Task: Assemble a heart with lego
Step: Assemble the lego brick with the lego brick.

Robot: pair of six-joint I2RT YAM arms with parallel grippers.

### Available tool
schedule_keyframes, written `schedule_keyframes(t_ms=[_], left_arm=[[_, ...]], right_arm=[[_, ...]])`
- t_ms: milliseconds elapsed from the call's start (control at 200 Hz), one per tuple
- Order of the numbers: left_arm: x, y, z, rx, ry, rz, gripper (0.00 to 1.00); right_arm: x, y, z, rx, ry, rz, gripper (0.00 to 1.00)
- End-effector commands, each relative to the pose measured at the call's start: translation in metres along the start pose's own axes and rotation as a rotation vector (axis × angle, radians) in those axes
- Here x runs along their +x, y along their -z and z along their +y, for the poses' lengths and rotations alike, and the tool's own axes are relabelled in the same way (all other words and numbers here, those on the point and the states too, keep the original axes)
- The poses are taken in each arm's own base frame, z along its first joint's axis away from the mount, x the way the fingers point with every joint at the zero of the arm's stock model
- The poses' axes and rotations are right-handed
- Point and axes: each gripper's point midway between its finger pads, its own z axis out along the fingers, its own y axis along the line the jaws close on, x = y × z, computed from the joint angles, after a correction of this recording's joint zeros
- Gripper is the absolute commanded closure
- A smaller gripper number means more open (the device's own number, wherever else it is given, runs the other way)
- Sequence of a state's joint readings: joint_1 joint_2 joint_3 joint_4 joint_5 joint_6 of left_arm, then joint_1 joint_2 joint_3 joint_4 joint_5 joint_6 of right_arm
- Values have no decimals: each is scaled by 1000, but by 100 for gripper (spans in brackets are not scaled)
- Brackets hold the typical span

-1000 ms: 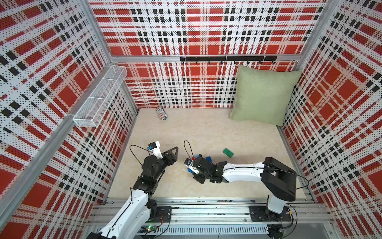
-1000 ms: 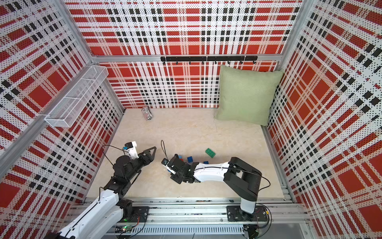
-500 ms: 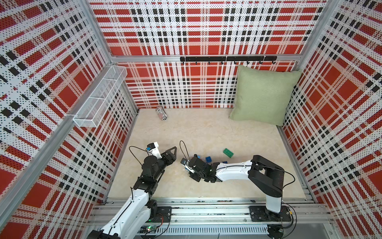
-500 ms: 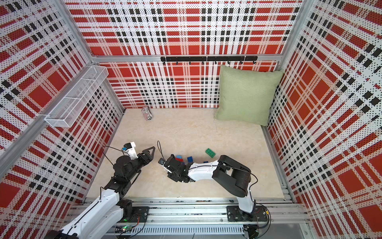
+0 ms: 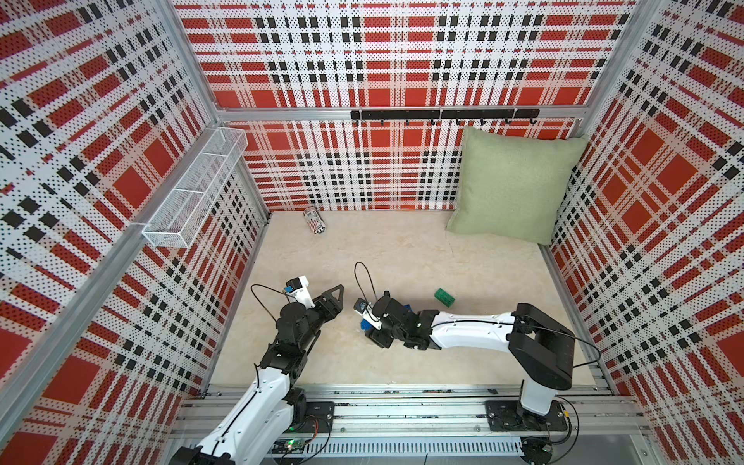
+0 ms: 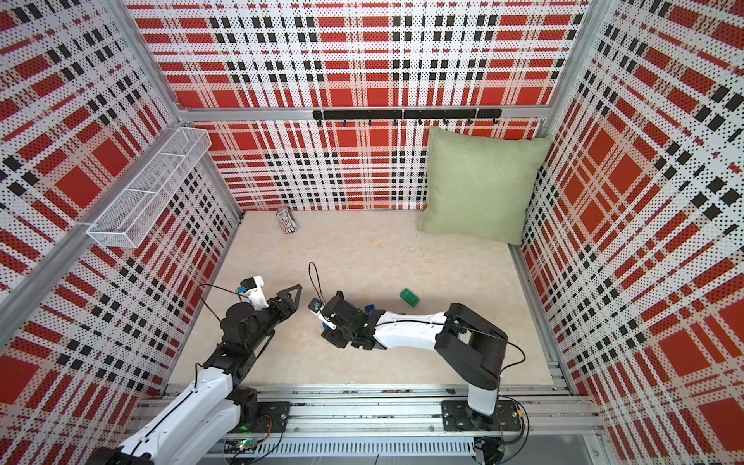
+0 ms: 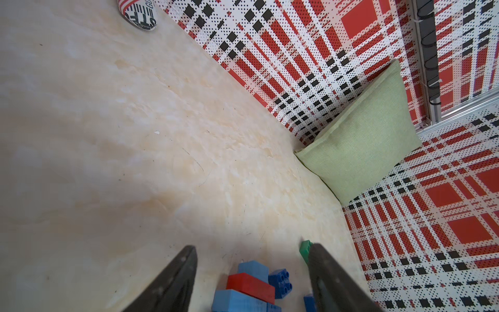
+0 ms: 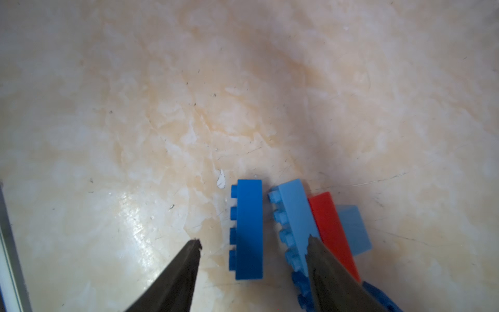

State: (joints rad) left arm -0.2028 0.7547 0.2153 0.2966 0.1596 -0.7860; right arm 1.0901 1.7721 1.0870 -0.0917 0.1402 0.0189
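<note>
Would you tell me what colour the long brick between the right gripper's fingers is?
Dark blue; the long studded brick shows best in the right wrist view.

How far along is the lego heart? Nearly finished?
Not yet. The heart so far looks like light blue, red and blue bricks joined. A dark blue brick lies loose between the jaws of the open right gripper. The left gripper is empty. The green brick lies apart.

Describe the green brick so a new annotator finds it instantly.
Start at the big pale-green pillow in the far right corner and come toward the robot across the beige floor. Just short of the right arm lies the green brick, alone. It is the only green one; the blue and red bricks sit bunched by the right gripper.
</note>
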Motion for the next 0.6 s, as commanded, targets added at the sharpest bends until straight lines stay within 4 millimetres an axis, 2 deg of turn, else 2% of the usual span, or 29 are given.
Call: schedule_keyframes(t_ms=[0,85,205,286,396,506,591], left_arm=[[-7,2,2,-6,8,-33,30],[-6,1,2,-6,10,-29,30],[-5,1,3,-7,15,-25,30],[-6,1,2,-3,14,-25,30],[-5,1,2,-5,7,-19,31],[-5,1,4,-15,5,-19,31],[-4,0,4,-10,14,-22,31]], right_arm=[[7,4,-15,5,-41,46,26],[19,-4,-19,-12,-45,93,15],[19,-6,-24,-69,-65,87,0],[16,-5,-32,-80,-70,83,0],[21,-5,-27,-125,-32,107,0],[30,-11,-32,-96,-21,146,0],[27,-14,-27,-100,-25,139,0]])
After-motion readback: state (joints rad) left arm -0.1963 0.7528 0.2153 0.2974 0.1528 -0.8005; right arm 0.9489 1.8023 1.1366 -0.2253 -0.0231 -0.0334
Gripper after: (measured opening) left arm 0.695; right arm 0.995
